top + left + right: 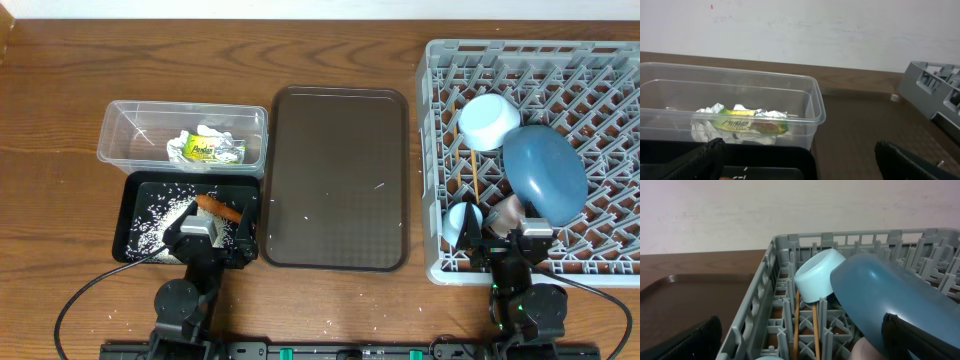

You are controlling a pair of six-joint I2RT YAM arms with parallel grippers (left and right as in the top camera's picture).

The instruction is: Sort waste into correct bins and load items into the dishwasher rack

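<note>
At the far left of the table point(60, 80), the clear tub point(125, 135) holds the crumpled silver foil wrapper point(705, 125) with the yellow-green packet point(215, 151) lying on top of it. Whether any tissue is mixed into that bundle I cannot tell.

Just in front of the tub and touching it, the black tray point(240, 192) carries loose white rice point(150, 225), mostly in its left half, and the orange carrot point(217, 207) near its middle. The left gripper point(213, 240) hangs over the near edge of this tray. In the left wrist view its 2 fingers point(705, 157) stand wide apart with nothing between them.

The brown tray point(338, 150) lies in the centre, just beside the tub and the black tray. It bears only a few white specks.

The grey dishwasher rack point(435, 150) fills the right side. Inside it, the pale blue bowl point(488, 122) lies tipped on its side, touching the upper left edge of the large blue plate point(545, 172), which leans tilted among the pegs. The wooden chopsticks point(478, 180) lie on the lattice below the bowl. The light blue cup point(462, 218) and the pinkish-white cup point(507, 210) sit side by side near the rack's front wall. The right gripper point(517, 240) hovers at that front edge, its 2 fingers point(920, 337) spread wide and gripping nothing.
</note>
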